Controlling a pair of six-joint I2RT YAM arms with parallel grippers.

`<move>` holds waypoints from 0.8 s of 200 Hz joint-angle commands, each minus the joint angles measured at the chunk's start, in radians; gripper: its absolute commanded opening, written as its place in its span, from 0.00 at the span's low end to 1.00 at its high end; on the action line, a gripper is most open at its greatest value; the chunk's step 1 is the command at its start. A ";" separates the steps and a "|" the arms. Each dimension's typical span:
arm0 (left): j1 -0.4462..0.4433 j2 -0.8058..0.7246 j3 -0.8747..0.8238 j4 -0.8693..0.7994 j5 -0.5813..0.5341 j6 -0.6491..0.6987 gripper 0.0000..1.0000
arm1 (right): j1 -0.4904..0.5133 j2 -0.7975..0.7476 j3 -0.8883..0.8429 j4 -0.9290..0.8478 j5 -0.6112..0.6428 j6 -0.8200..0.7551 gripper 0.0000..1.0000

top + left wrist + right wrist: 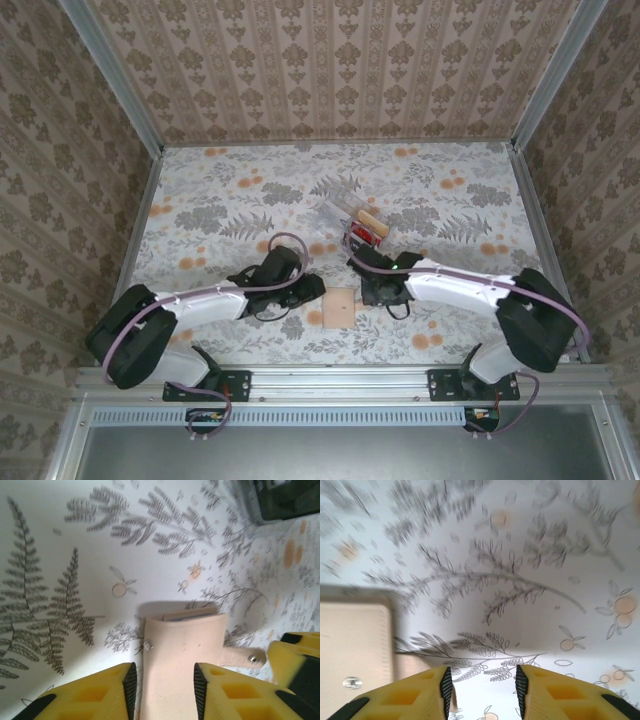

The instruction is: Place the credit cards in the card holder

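Observation:
The tan card holder point(340, 308) lies flat on the table between my two grippers. In the left wrist view the card holder point(183, 650) runs under and between my left gripper's point(164, 681) open jaws, and a dark strip shows in its mouth at the far end. Its strap with a metal snap point(254, 658) sticks out to the right. My right gripper point(482, 682) is open over bare cloth, with the card holder point(352, 645) just to its left. A red card point(364, 236) and an orange-tan card point(372, 220) sit in the clear tray point(343, 207).
The floral tablecloth point(230, 200) covers the whole table, and patterned walls close in the sides and back. My right gripper's yellow finger point(300, 655) is close to the holder's right side. The clear tray is just behind the right gripper point(380, 288).

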 commanded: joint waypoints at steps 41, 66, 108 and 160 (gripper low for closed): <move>0.115 0.012 0.128 -0.073 0.019 0.110 0.44 | -0.322 -0.185 0.111 0.070 -0.283 -0.160 0.50; 0.167 0.070 0.182 -0.057 0.072 0.124 0.45 | -0.440 -0.108 0.210 0.119 -0.380 -0.216 0.59; 0.198 0.131 0.252 -0.043 0.114 0.134 0.52 | -0.532 0.146 0.412 0.112 -0.468 -0.287 0.70; 0.211 0.135 0.265 -0.046 0.108 0.131 0.55 | -0.565 0.346 0.557 0.047 -0.524 -0.346 0.72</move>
